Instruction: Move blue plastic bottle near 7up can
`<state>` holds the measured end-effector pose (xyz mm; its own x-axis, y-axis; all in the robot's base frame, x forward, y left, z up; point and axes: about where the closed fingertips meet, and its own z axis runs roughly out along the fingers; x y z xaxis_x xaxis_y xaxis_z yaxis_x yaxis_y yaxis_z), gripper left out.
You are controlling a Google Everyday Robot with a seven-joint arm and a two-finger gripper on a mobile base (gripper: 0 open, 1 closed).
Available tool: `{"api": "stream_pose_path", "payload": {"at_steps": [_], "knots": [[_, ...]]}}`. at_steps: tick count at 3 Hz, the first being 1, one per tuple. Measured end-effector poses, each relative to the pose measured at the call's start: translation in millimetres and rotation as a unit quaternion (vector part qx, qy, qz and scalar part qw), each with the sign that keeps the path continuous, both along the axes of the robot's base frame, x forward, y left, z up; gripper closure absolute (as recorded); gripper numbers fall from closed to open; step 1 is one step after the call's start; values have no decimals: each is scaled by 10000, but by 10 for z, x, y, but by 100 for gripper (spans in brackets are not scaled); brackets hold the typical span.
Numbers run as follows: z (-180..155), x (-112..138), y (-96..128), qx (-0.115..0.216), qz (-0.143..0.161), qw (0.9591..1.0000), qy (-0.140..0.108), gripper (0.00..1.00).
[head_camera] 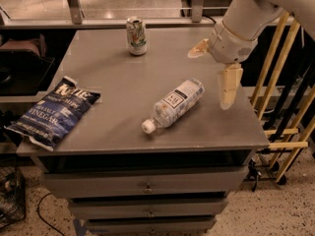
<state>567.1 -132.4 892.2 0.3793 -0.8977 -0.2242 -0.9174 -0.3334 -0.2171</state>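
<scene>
The blue plastic bottle (175,104) lies on its side in the middle of the grey table (108,82), its white cap pointing to the front left. The 7up can (136,36) stands upright near the table's back edge, well apart from the bottle. My gripper (207,81) hangs above the table's right side, just right of the bottle's base. It is open and empty, with one finger (199,48) pointing left and the other (229,86) pointing down.
A dark blue chip bag (51,112) lies at the table's front left corner, partly over the edge. Drawers are below the tabletop. Wooden rails (275,77) stand to the right of the table. A ledge and window frame run behind it.
</scene>
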Motion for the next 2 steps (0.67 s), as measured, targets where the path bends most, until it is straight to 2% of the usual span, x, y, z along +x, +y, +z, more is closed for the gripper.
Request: {"api": "stream_pose_path", "payload": {"at_steps": [2], "knots": [[-214,24,309,44,668,9977,64,0]]}}
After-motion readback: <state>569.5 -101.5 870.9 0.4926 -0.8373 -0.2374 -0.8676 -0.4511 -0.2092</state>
